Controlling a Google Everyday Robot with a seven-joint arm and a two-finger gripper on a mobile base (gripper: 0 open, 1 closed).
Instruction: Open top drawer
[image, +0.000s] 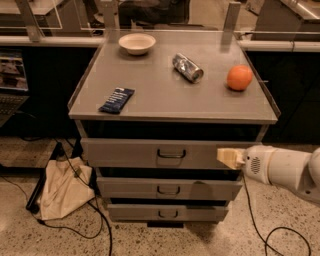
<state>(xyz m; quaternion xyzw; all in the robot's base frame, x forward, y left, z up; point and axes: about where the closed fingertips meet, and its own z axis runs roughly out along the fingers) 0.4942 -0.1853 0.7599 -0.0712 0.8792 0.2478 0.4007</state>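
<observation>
The top drawer (130, 153) is the widest grey metal front under the cabinet top, with a dark loop handle (171, 153) at its centre. It sits closed. My gripper (229, 157) with tan fingers comes in from the right on a white arm (285, 167). It is in front of the right end of the top drawer, level with the handle and about a hand's width to its right.
Two narrower drawers (169, 189) (168, 213) sit below. On the cabinet top (160, 95) lie a white bowl (137, 43), a can (187, 67), an orange (239, 77) and a dark snack bar (117, 100). A cloth bag (62, 187) and cables lie on the floor at left.
</observation>
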